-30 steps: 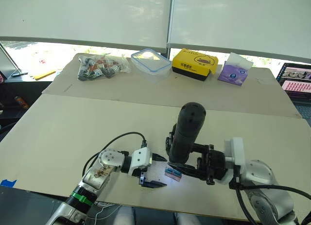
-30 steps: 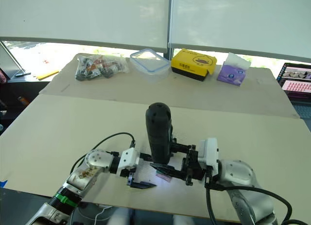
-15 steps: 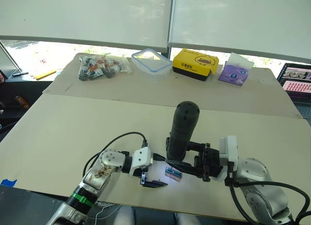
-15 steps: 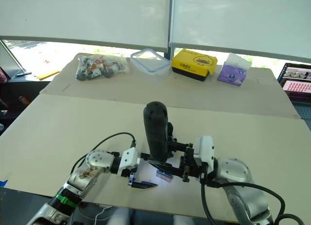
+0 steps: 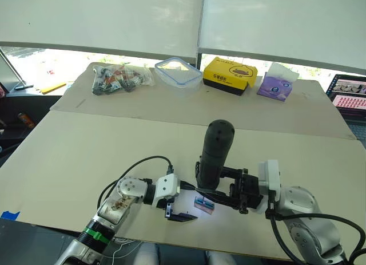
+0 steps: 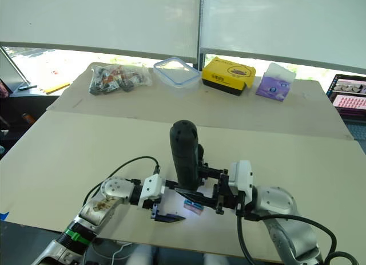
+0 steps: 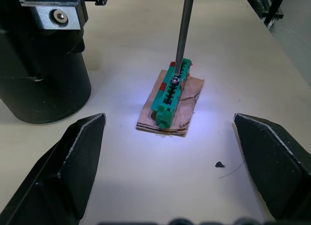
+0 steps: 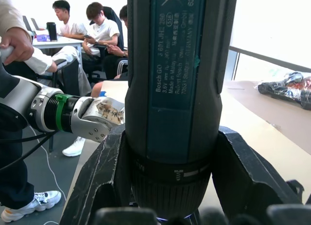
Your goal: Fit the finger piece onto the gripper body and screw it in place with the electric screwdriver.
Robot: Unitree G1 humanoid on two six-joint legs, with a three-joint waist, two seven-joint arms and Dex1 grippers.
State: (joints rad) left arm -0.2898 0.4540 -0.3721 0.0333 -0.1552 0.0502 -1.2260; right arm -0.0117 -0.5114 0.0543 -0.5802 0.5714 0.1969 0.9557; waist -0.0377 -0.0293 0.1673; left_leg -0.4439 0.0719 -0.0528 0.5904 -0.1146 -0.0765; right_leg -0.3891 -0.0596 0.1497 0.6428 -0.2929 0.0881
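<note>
Left wrist view: the left gripper [image 7: 167,117] hangs low over the table [image 5: 86,150], its two matte black wedge fingers spread wide and holding nothing.
Between those fingers: a small green block [image 7: 167,96], ribbed like a comb, sits on a creased brown card [image 7: 192,96]; it touches neither finger.
Bit: a thin, smooth metal shaft [image 7: 184,25] comes straight down onto a small screw [image 7: 175,79] near the block's middle.
Electric screwdriver [image 5: 214,153]: a thick black cylinder with a rounded cap, standing upright just behind the block.
Right gripper [image 5: 217,185]: clamped tight around the tool's lower barrel, one black finger on each side.
Risk, slip: the bit tip looks narrow against the screw head; any tilt of the tall tool would likely make it skate off.
Risk, shift: the block and card lie loose on the smooth board and nothing pins them, so torque or a sideways push could spin or drag them.
Far edge: a crinkled plastic bag [image 5: 117,77], a clear lidded container [image 5: 177,70], a yellow box [image 5: 227,76] and a purple pack [image 5: 277,82].
</note>
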